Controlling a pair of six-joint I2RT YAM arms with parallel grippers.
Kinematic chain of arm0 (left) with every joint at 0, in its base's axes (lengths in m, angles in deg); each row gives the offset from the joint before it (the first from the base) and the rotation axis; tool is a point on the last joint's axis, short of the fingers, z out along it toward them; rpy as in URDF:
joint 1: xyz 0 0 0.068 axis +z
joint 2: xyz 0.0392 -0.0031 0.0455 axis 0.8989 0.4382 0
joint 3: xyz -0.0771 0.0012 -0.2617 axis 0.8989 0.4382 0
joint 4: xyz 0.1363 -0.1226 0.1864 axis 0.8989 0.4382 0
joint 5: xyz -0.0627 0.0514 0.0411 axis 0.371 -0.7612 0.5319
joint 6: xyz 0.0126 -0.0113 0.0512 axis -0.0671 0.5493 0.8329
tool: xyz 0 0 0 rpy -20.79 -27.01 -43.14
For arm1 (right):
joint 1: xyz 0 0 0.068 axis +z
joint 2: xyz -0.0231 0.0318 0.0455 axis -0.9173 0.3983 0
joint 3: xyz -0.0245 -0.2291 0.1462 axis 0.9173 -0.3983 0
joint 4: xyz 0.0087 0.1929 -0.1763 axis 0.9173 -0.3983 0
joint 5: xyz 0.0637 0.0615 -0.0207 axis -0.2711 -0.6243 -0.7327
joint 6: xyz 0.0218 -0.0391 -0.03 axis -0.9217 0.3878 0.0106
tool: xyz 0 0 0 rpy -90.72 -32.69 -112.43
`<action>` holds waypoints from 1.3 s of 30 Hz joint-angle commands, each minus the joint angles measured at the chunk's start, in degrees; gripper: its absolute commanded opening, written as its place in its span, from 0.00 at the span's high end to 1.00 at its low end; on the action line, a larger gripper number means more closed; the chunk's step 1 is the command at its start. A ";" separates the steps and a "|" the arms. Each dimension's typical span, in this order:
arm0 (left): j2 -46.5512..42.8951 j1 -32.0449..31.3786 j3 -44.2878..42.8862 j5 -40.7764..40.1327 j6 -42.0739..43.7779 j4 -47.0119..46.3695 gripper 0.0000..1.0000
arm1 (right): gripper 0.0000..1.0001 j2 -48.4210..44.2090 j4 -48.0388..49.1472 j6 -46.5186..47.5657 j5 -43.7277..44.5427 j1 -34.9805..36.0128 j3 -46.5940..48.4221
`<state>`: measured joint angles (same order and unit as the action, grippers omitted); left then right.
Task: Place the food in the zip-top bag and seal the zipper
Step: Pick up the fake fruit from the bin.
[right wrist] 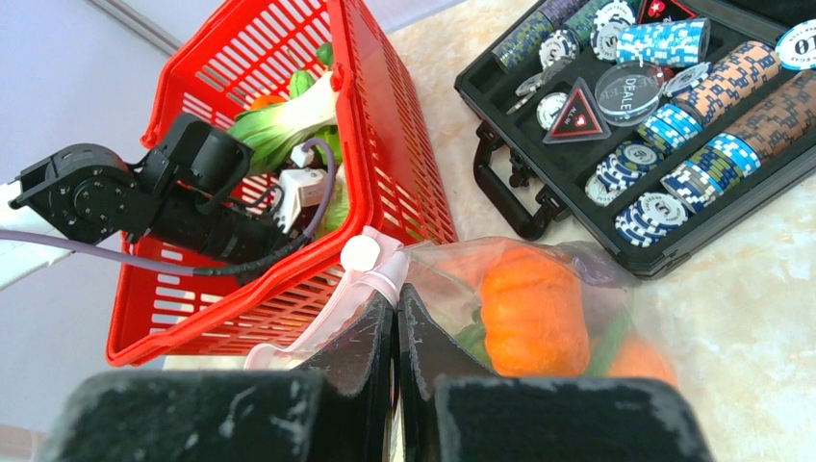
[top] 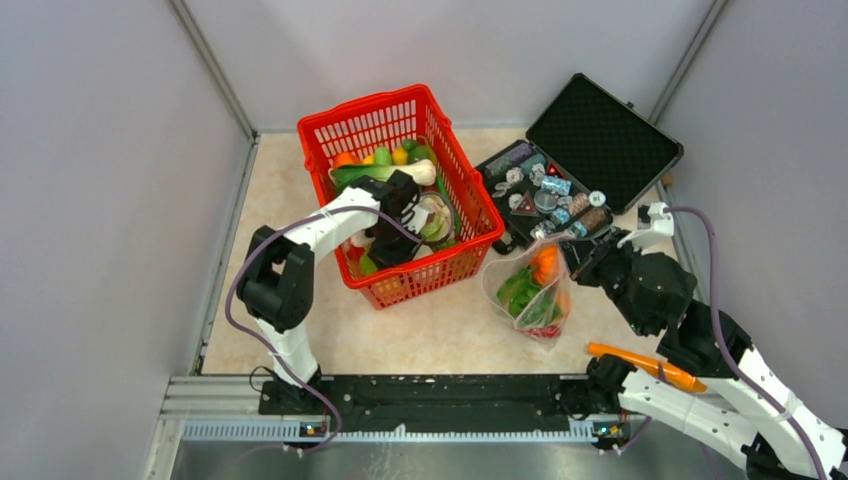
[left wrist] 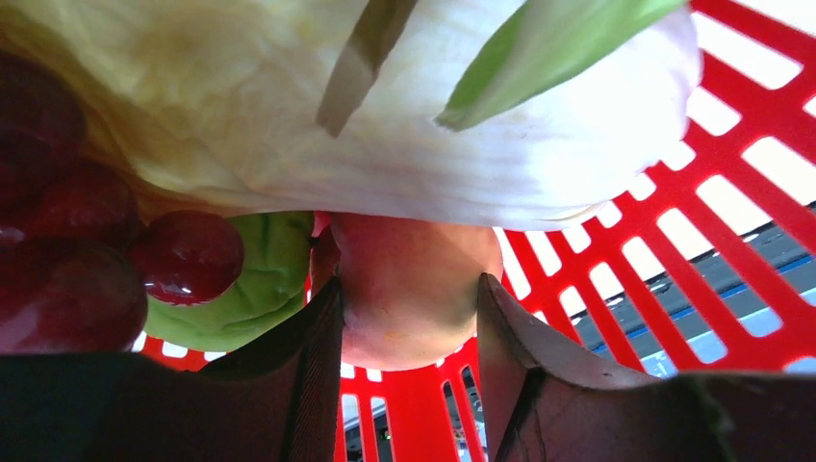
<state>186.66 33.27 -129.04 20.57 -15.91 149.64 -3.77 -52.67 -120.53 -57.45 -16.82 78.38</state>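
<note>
Left fingers (left wrist: 308,375) — clenched on a peach-coloured fruit (left wrist: 409,279) in the red basket (top: 395,115), apparently for lifting out. Right fingers (right wrist: 366,356) — pinching the zip-top bag (right wrist: 654,318) at its zipper (right wrist: 380,279), likely propping the mouth; bag on the bench (top: 430,330), beside the basket.

The left arm (top: 300,235) is raised from its base, bent at the elbow and stretched forward and to the right, with the left hand (top: 392,230) pointed downward. Its fingers (left wrist: 313,356) are held apart, and a pale fruit (left wrist: 409,289) is clamped between them. The right arm (top: 720,350) is folded, raised high and reached to the left. The right hand (right wrist: 395,303) is closed, and the pink edge of the bag (right wrist: 438,269) is pinched between its fingertips.
</note>
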 commanded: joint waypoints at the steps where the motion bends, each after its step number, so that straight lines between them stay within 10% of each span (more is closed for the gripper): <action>1: -4.11 -0.63 -1.91 2.09 -1.47 -4.12 0.89 | 1.00 -1.01 3.01 -0.58 0.60 -0.15 0.19; 22: -24.90 -0.62 -1.42 -9.38 -6.55 -14.94 0.96 | 1.00 -0.07 3.64 -0.63 0.16 -0.20 0.59; 39: -42.25 -0.60 8.80 6.28 -13.54 -38.74 0.98 | 1.00 1.94 5.40 -0.60 -1.40 -0.22 0.50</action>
<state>146.49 32.79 -120.85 20.57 -25.98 120.24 -2.11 -51.34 -120.56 -58.21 -16.82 78.38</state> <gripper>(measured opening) 0.482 0.004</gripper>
